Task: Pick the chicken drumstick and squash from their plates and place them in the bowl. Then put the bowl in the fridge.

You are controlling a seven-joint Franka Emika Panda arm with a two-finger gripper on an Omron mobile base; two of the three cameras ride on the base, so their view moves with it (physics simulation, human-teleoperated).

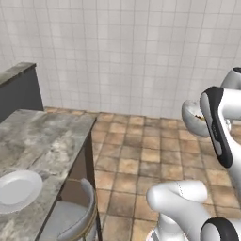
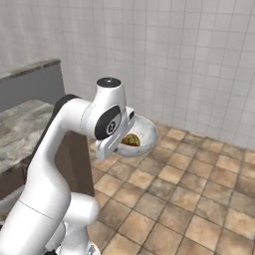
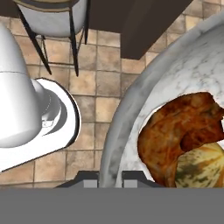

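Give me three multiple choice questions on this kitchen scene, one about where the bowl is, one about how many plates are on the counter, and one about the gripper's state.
1. Where is the bowl?
A. On the counter
B. Held up over the tiled floor
C. Inside the fridge

2. How many plates show on the counter?
A. One
B. Two
C. Three

3. What is the gripper doing?
A. Open above a plate
B. Shut on nothing
C. Shut on the bowl's rim

Answers:
1. B, the right base view shows the bowl in the air above the floor tiles.
2. A, a single white plate lies on the counter in the left base view.
3. C, the hand view shows the bowl's rim between the finger tips, with the chicken drumstick and squash inside.
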